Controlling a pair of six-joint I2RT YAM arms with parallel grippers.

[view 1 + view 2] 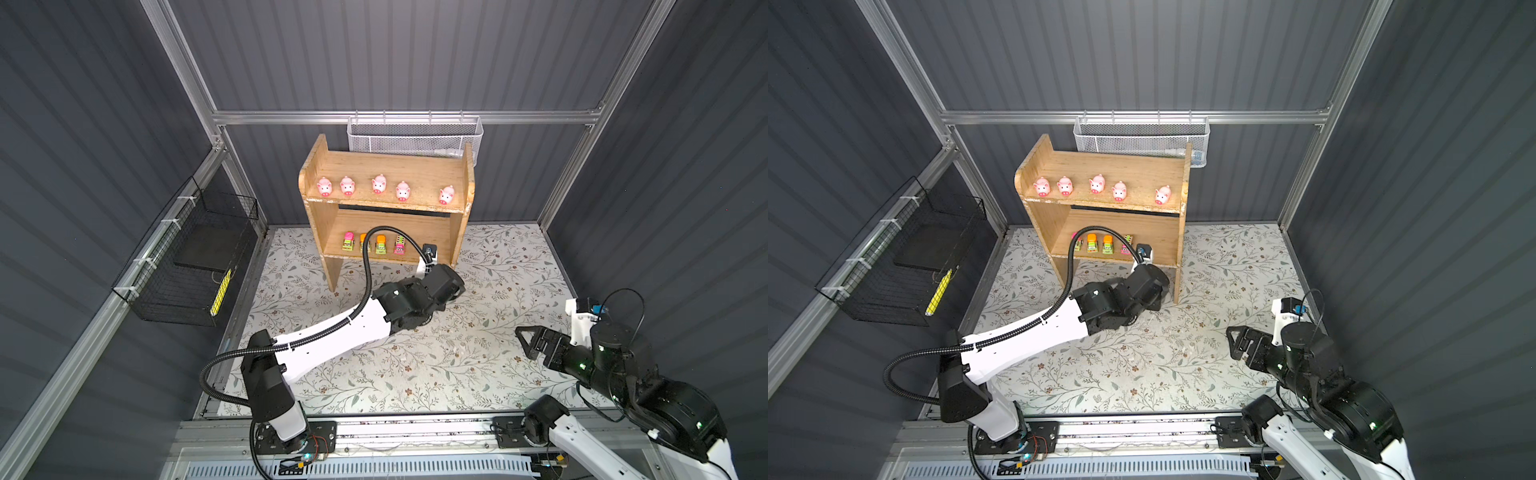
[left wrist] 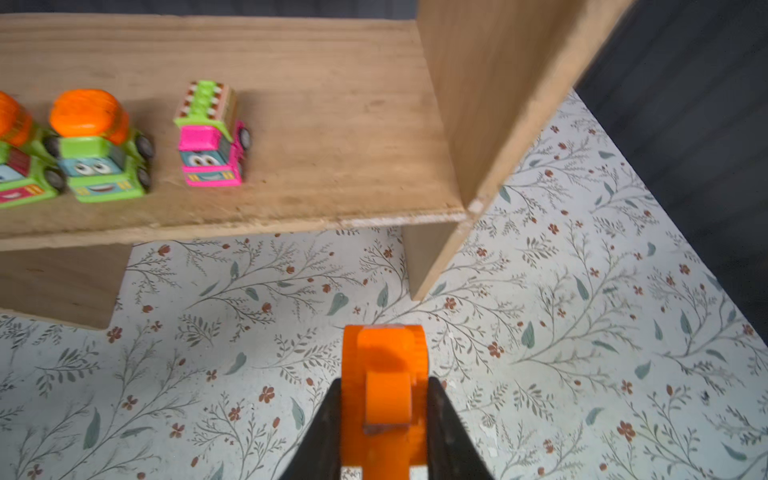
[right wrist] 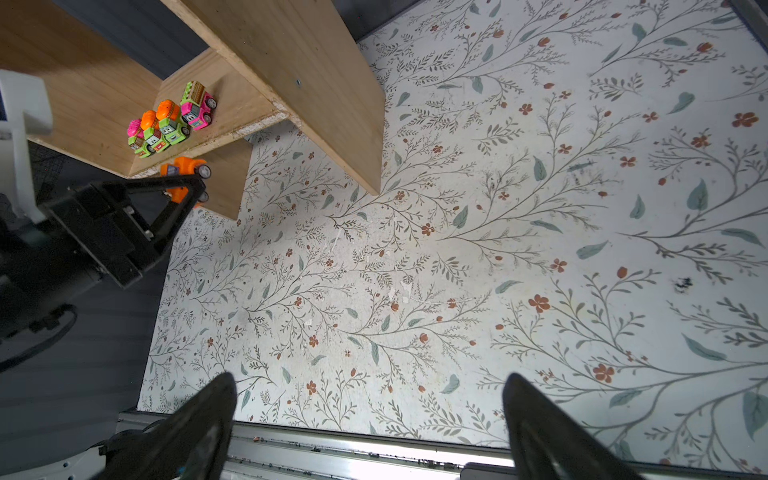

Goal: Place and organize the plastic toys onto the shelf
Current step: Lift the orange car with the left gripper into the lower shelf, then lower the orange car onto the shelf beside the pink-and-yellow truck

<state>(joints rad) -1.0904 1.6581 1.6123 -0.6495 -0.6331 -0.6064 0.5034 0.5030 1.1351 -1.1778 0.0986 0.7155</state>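
Here left end effector [image 2: 384, 392] pinches orange vehicle [image 2: 386, 353].

No readable text, label, brand, number or sign on anything in any of the views.

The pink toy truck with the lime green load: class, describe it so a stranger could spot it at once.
Find the light wooden two-tier shelf. On its lower tier stand four tiny plastic vehicles in a row; the pink plastic truck is rightmost in both top views. It alone has a pink cab; the others' cabs are lime green.
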